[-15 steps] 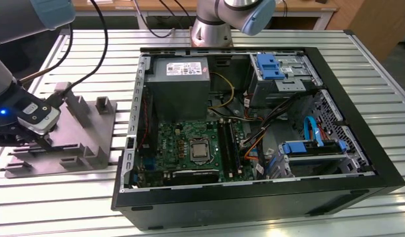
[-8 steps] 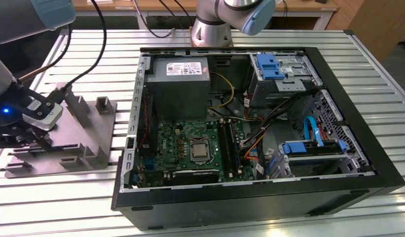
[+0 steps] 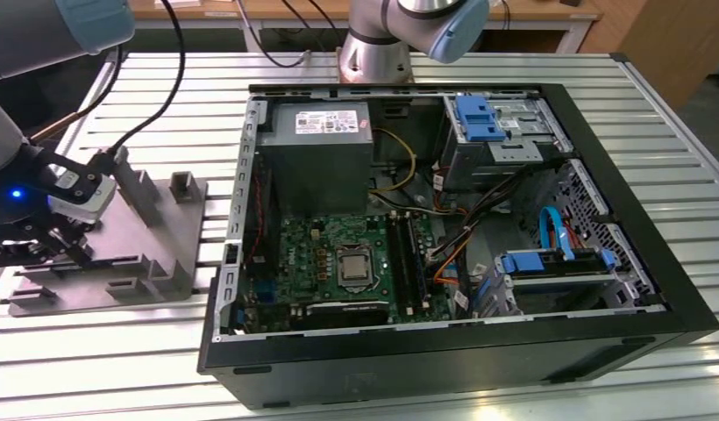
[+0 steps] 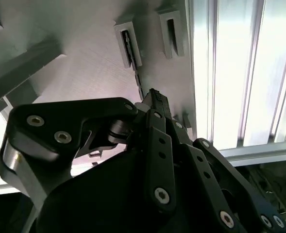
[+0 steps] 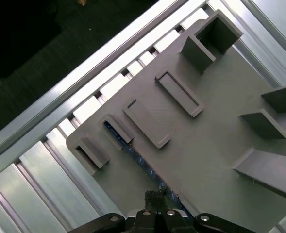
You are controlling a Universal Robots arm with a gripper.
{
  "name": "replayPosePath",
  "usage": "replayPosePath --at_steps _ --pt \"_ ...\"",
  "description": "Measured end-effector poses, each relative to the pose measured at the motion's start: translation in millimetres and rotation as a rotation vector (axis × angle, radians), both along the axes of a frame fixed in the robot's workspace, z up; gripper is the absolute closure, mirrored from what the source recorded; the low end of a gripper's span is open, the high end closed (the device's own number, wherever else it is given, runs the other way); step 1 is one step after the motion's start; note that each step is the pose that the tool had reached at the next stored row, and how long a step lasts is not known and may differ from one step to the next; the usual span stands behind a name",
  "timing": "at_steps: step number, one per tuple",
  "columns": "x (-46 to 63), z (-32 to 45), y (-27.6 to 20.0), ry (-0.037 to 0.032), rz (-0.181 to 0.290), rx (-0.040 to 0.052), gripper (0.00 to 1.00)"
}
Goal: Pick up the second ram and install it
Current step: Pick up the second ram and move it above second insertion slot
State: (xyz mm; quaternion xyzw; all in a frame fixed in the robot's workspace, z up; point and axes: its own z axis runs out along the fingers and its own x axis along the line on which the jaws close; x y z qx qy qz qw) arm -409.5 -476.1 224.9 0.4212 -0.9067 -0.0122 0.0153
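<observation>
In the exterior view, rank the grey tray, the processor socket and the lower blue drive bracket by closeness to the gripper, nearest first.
1. Grey tray, directly under the gripper, at the exterior view's left.
2. Processor socket, mid-case on the motherboard.
3. Lower blue drive bracket, inside the case at the exterior view's right.

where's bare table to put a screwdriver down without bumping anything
Bare slats lie in front of the grey tray, and more past the case on the exterior view's right. Crowded: inside the case, the gap between tray and case, and the tray end where the gripper hovers over the second ram.
</observation>
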Motion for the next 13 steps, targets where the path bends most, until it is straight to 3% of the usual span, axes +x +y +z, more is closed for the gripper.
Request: replayPosePath --at_steps 13 --pt "0.0 0.0 0.0 -0.0001 0.165 0.0008 0.9"
